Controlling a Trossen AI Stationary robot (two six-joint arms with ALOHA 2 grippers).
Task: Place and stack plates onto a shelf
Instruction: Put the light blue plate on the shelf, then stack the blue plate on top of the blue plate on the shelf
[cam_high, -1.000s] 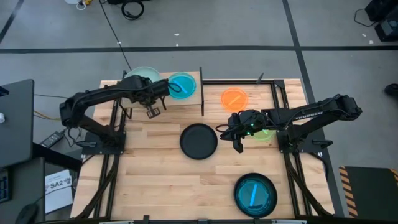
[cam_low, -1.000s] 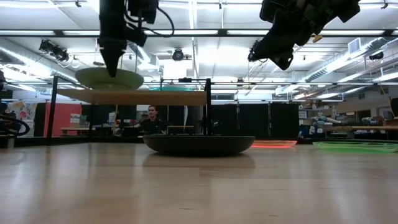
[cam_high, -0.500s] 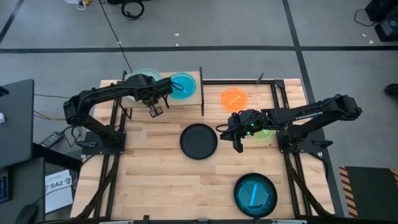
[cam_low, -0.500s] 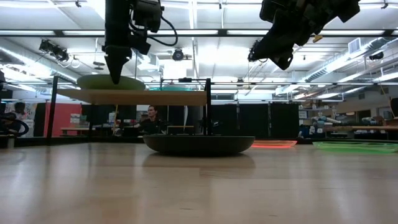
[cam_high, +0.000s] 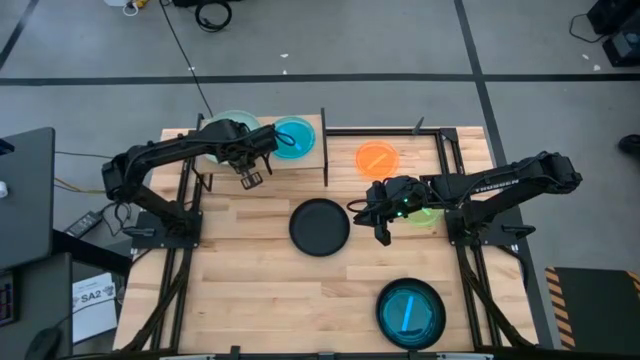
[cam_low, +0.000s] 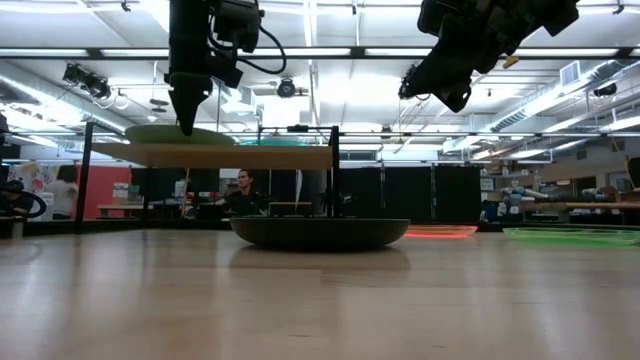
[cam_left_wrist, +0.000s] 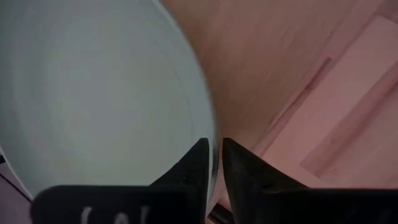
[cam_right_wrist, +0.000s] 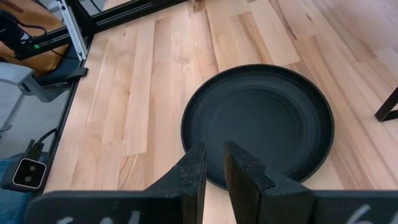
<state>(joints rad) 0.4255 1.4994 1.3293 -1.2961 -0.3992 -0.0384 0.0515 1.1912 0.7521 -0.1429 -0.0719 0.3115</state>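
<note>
The shelf (cam_high: 262, 142), a small light-wood board on thin black legs, stood at the far left corner of the tabletop (cam_high: 250, 280). On it lay a pale mint green plate (cam_high: 222, 128) toward its left end and a translucent blue plate (cam_high: 293, 137) toward its right end, the two just beside each other.

The left gripper (cam_high: 248, 178) hung at the near edge of the shelf, over the rim of the mint plate. In the left wrist view its two dark fingers (cam_left_wrist: 199, 168) stood close together with only a thin gap, the plate's rim (cam_left_wrist: 210, 134) running into that gap; whether the pads were pressing the rim could not be told. In the low view the gripper's tip (cam_low: 186, 118) pointed straight down onto the mint plate (cam_low: 180, 133), which lay flat on the shelf board (cam_low: 210, 155).

A black plate (cam_high: 320, 227) sat near the middle of the tabletop. The right gripper (cam_high: 381, 232) hovered above the tabletop just to that plate's right, its fingers (cam_right_wrist: 194, 165) nearly together with a slim gap and nothing between them; the black plate (cam_right_wrist: 258, 124) lay below and ahead of them.

An orange plate (cam_high: 377, 158) rested toward the far edge, right of the shelf. A bright green plate (cam_high: 426, 213) lay under the right arm. At the near edge, a blue plate (cam_high: 409, 310) sat inside another black plate (cam_high: 384, 296).
</note>
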